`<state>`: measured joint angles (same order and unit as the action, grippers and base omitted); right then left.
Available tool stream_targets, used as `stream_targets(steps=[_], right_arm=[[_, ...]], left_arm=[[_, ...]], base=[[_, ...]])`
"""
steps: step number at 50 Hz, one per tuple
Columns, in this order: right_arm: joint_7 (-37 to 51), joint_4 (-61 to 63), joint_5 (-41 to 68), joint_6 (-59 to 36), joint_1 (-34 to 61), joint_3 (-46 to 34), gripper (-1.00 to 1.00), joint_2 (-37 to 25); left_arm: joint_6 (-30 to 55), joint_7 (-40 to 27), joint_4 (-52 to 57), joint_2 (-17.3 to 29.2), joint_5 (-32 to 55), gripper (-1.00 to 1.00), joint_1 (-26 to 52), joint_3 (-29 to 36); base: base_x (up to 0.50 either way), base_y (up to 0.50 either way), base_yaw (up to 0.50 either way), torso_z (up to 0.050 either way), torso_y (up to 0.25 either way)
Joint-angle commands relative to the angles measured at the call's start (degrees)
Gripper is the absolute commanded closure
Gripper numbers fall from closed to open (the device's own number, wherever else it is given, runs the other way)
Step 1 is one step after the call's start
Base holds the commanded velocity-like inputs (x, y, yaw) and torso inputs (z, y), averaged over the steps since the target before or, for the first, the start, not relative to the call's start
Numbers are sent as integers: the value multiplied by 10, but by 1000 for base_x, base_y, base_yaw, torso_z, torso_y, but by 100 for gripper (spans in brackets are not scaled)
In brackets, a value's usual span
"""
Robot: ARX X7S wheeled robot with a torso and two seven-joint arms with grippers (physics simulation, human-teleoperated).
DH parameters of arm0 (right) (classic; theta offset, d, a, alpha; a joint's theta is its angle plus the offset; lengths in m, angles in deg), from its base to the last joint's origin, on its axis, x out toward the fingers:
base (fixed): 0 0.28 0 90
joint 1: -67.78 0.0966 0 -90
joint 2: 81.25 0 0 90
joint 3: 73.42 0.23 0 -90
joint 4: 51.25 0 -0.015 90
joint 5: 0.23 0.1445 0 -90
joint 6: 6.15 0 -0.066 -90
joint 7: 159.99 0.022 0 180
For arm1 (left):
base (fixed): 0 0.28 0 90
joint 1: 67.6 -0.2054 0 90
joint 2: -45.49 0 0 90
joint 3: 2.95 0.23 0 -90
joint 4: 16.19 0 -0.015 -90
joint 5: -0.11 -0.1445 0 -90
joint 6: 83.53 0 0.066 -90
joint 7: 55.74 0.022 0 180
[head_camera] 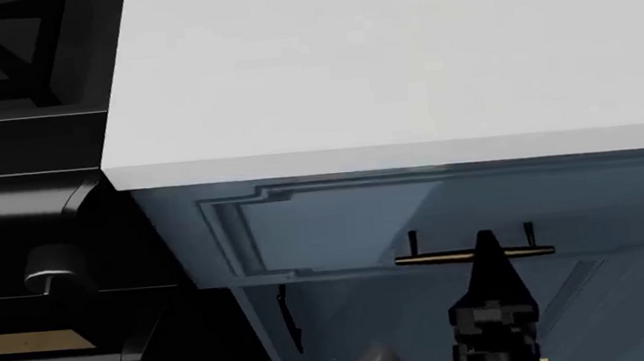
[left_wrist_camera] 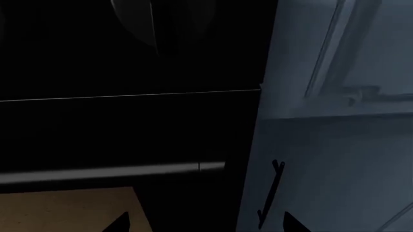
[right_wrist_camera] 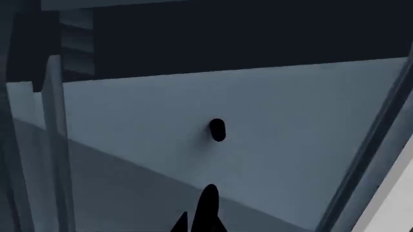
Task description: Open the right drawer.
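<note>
The right drawer [head_camera: 339,223] is a wide blue-grey front with a moulded panel, just under the white countertop [head_camera: 405,57]. Its brass bar handle [head_camera: 431,259] runs level on two dark posts. In the head view my right gripper [head_camera: 484,239] rises from below and its black tip overlaps the middle of the bar. The right wrist view shows the drawer panel [right_wrist_camera: 271,111] close up, with a dark oval spot [right_wrist_camera: 217,129] ahead of the right gripper [right_wrist_camera: 197,200], whose fingers stand close together with nothing seen between them. My left gripper [left_wrist_camera: 206,224] is open, low down.
The black oven front [left_wrist_camera: 116,125] with its bar handle [left_wrist_camera: 110,172] fills most of the left wrist view. Beside it is a blue-grey cabinet door [left_wrist_camera: 335,164] with a dark vertical handle [left_wrist_camera: 271,193]. Knobs [head_camera: 53,267] show on the oven. Below lies wooden floor [left_wrist_camera: 65,208].
</note>
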<state>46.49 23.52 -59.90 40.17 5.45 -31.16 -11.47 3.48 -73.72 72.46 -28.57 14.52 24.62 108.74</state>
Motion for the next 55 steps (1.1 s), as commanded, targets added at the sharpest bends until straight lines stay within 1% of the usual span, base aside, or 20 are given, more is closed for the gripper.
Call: stream_targets(steps=[1, 15, 44, 55], right_arm=[[-8, 65, -80, -33, -25, -30, 100, -11], [-8, 72, -83, -29, -30, -35, 100, -15], [-2, 65, -82, -24, -28, -39, 100, -10], [-13, 75, -92, -33, -26, -39, 100, -16]], left_arm=[[-3, 0, -6, 0, 1, -100, 2, 3], [0, -5, 0, 3, 2, -100, 1, 4], [-2, -9, 4, 7, 6, -100, 0, 8], [-6, -9, 0, 8, 8, -100, 0, 9]], base=[[0, 0, 3, 0, 0], [-12, 2, 2, 0, 1], [-199, 0, 0, 1, 1], [-210, 0, 0, 0, 1]])
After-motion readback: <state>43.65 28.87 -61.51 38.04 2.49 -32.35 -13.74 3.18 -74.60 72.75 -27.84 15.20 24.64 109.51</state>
